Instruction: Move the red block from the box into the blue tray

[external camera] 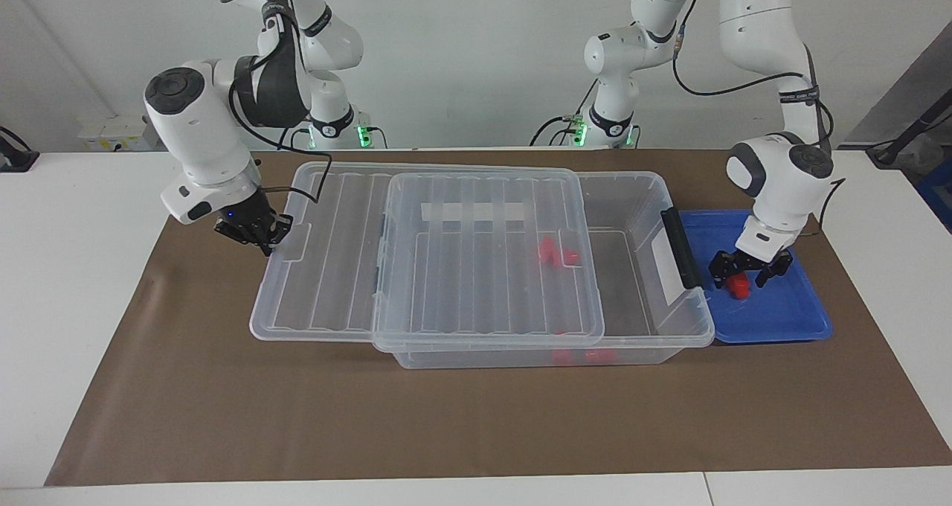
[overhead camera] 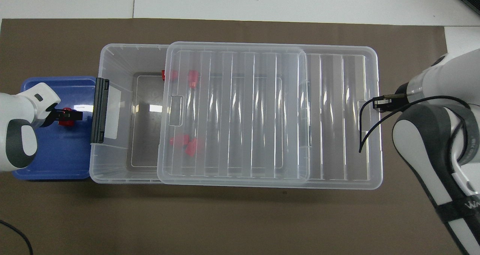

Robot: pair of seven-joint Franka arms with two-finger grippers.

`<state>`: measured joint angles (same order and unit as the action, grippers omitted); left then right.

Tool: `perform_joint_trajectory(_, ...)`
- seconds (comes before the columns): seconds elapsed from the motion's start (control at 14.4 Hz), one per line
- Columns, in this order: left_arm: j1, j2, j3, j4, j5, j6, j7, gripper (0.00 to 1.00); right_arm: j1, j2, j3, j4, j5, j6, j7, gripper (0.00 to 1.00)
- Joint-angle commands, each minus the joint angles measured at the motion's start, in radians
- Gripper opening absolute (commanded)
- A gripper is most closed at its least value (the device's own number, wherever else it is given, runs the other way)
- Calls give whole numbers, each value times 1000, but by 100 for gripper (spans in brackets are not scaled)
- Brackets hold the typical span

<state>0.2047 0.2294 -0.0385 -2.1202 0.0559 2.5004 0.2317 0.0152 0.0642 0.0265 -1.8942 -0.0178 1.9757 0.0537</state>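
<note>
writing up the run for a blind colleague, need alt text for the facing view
The left gripper stands open over a red block lying in the blue tray at the left arm's end of the table. Beside the tray, the clear box holds more red blocks under its partly slid lid, whose end the shut right gripper meets.

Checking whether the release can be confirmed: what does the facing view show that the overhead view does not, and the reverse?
Facing only: both arms up to their bases, and the left gripper low in the blue tray, open, fingers either side of the red block, which looks to rest on the tray floor. Overhead only: the other red blocks in the box laid out as two pairs under the lid. Both: the lid lying partway across the box, and the right gripper shut at the lid's edge.
</note>
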Motion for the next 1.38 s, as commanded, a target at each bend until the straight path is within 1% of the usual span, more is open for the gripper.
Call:
perform_joint_trajectory(0.0,-19,-51,-7,139,-13,-249,2,100,32,-26,1,-22,10,-30,-28,0)
perform_joint_trajectory(0.14,-48,-71,-8,233,-15,-391,-6,100,60,-29,1,-22,10,-47,-26,0)
perform_joint_trajectory(0.21,-56,-84,-8,258,-16,-437,-8,100,68,-30,1,-22,10,-57,-28,0)
perform_joint_trajectory(0.28,-67,-100,-8,279,-21,-477,-12,100,81,-30,1,-22,10,-60,-28,0)
perform_joint_trajectory(0.35,-83,-119,-8,296,-51,-501,-31,100,100,-32,1,-22,10,-63,-25,0)
perform_joint_trajectory(0.42,-96,-136,-8,311,-80,-521,-75,100,115,-32,1,-22,10,-64,-23,0)
perform_joint_trajectory(0.48,-112,-151,-9,324,-85,-540,-124,100,130,-37,1,-22,10,-64,-20,0)
perform_joint_trajectory(0.62,-160,-189,-8,327,-85,-557,-190,100,146,-38,1,-25,12,-70,-20,0)
perform_joint_trajectory(0.76,-215,-229,-8,325,-85,-601,-285,100,166,-43,1,-32,12,-72,-18,0)
perform_joint_trajectory(0.83,-244,-243,-8,319,-85,-624,-287,100,167,-43,1,-33,12,-72,-18,0)
perform_joint_trajectory(0.97,-269,-254,-11,310,-85,-614,-290,100,193,-44,1,-37,31,-70,-18,0)
perform_joint_trajectory(1.04,-271,-258,-11,310,-85,-614,-285,100,195,-46,1,-39,60,-70,-20,0)
perform_joint_trajectory(1.18,-274,-260,-14,309,-85,-614,-285,100,201,-46,1,-39,76,-70,-20,0)
perform_joint_trajectory(1.25,-284,-259,-15,322,-84,-627,-293,100,218,-46,1,-39,76,-70,-17,0)
perform_joint_trajectory(1.32,-294,-265,-15,334,-85,-667,-301,100,223,-49,1,-39,76,-70,-12,0)
